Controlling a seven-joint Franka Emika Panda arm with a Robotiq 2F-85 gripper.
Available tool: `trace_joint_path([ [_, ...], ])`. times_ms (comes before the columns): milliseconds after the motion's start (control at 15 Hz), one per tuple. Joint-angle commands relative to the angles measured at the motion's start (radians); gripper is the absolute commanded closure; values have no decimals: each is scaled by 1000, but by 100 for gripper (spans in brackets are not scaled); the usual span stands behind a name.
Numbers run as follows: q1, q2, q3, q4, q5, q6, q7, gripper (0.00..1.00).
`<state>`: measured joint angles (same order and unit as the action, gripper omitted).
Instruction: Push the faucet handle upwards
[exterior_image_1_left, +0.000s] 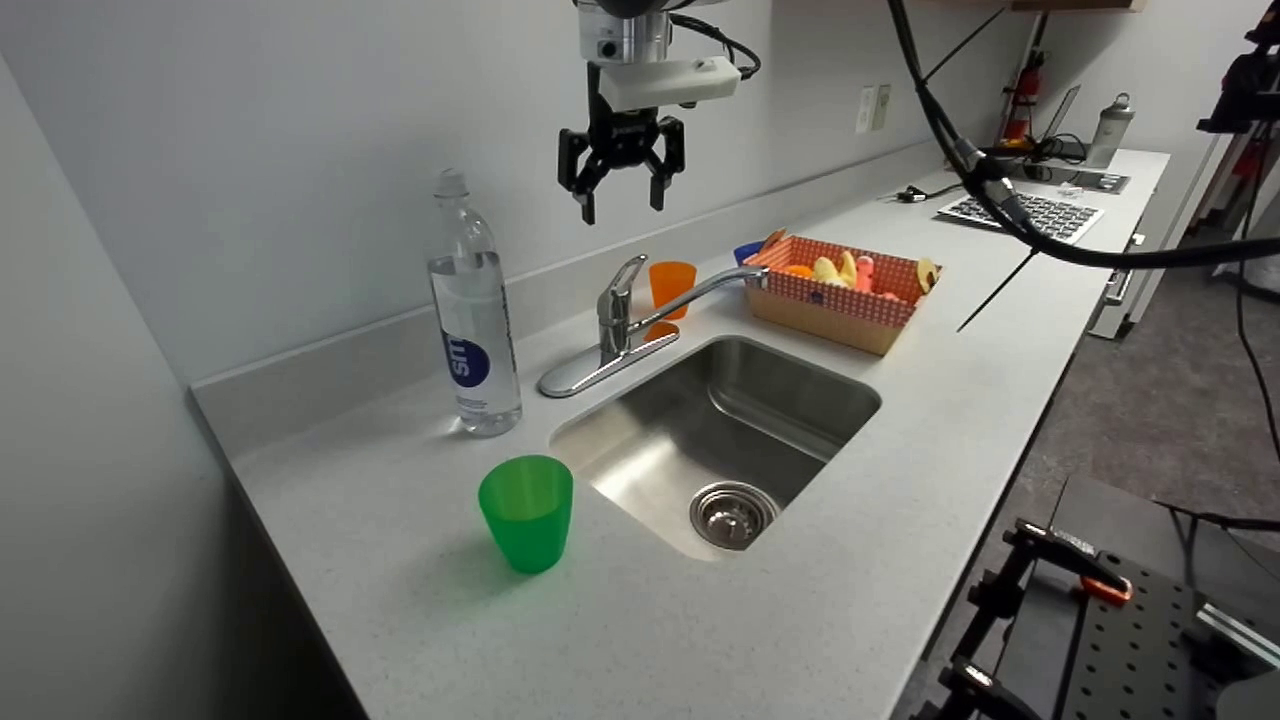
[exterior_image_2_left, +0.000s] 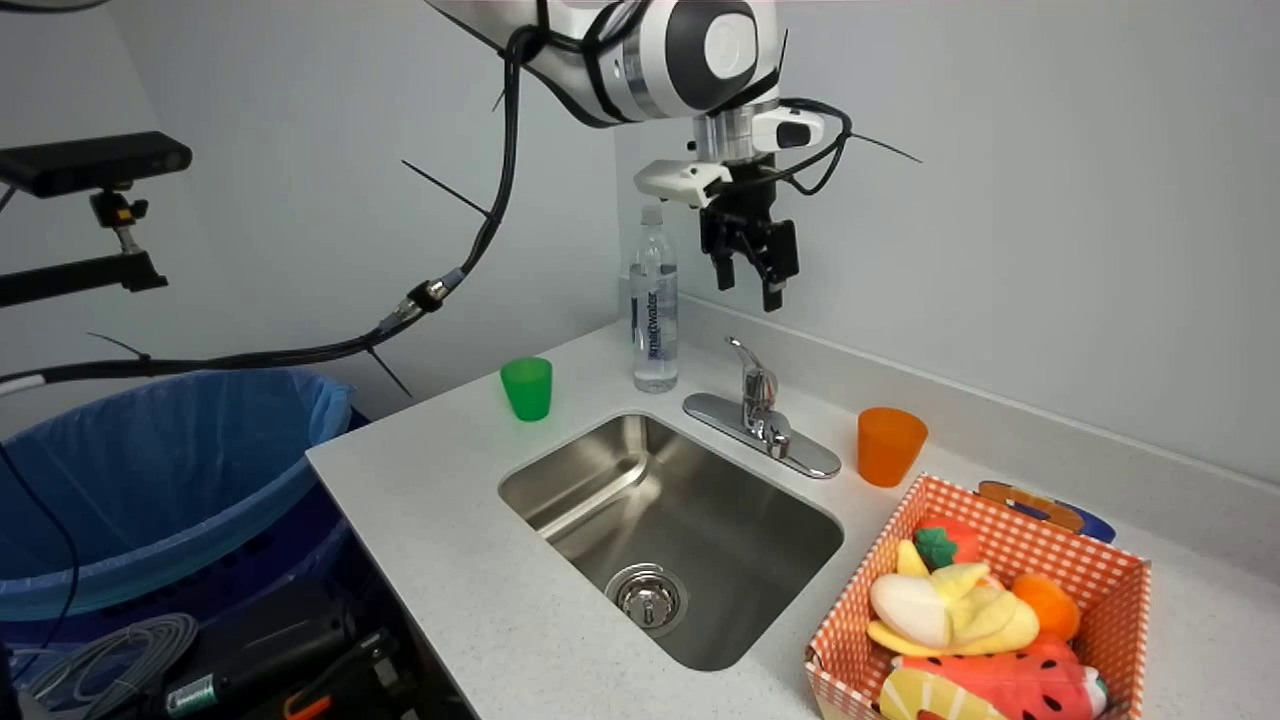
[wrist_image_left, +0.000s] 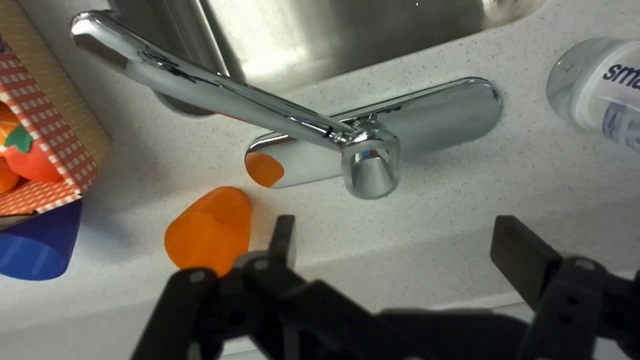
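Observation:
The faucet handle (exterior_image_1_left: 625, 275) is a short chrome lever on top of the silver faucet body. It slants upward in both exterior views and also shows in an exterior view (exterior_image_2_left: 744, 354). In the wrist view the handle (wrist_image_left: 371, 172) is seen from above, and its lever shape is hard to tell. The long chrome spout (exterior_image_1_left: 700, 290) reaches out from the body to one side. My gripper (exterior_image_1_left: 622, 205) hangs above the faucet, apart from the handle, fingers pointing down. It also shows in an exterior view (exterior_image_2_left: 748, 290). In the wrist view the fingers (wrist_image_left: 395, 235) are spread wide with nothing between them.
A water bottle (exterior_image_1_left: 475, 330) stands beside the faucet, and an orange cup (exterior_image_2_left: 890, 447) is on the opposite side. A green cup (exterior_image_1_left: 528, 515) stands near the steel sink (exterior_image_2_left: 690, 540). A checkered basket (exterior_image_2_left: 1120, 610) holds toy fruit. The wall (exterior_image_2_left: 1000, 250) rises behind the faucet.

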<state>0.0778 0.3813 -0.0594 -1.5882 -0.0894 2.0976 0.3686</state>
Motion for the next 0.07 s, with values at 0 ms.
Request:
trace_joint_path([
  [0, -3, 0, 3, 3, -1, -4, 0, 0],
])
